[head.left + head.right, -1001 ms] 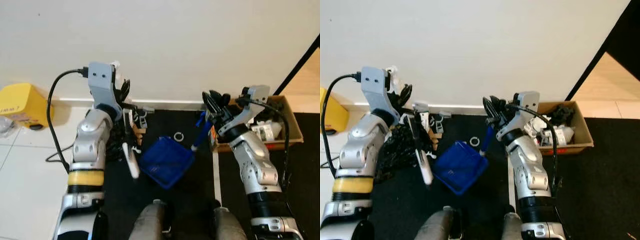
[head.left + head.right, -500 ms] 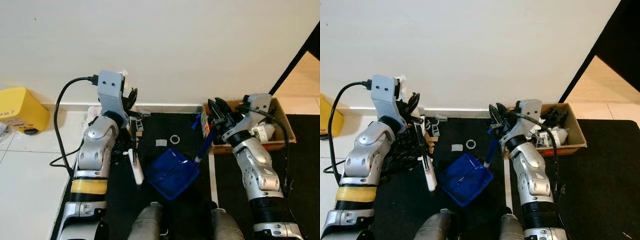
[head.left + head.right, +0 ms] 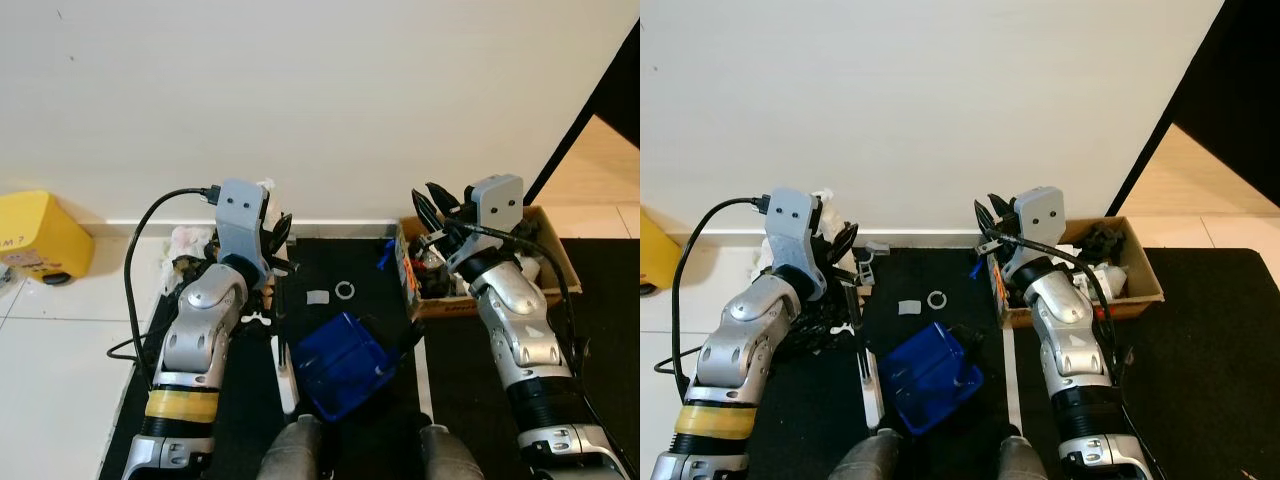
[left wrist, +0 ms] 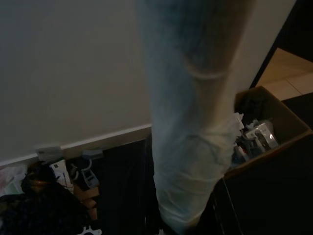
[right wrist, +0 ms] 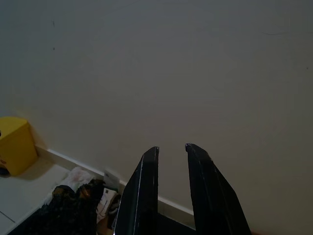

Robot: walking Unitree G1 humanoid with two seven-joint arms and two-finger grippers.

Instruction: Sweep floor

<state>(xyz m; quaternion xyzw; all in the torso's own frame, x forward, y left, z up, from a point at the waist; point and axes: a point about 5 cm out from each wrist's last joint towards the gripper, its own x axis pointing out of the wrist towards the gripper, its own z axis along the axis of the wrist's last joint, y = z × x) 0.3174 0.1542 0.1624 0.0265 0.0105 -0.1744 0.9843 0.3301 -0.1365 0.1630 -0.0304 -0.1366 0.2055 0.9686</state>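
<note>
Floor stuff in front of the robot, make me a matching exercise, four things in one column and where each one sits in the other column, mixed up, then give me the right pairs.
Things:
1. blue dustpan
2. cardboard box
3. yellow container
4. white ring

Places:
A. on the white tiles by the wall, far to the robot's left
B. on the black mat between the two arms, just in front of the robot's feet
C. on the black mat, between the dustpan and the wall
D. against the wall on the robot's right, full of odds and ends

Pairs: 1-B, 2-D, 3-A, 4-C
</note>
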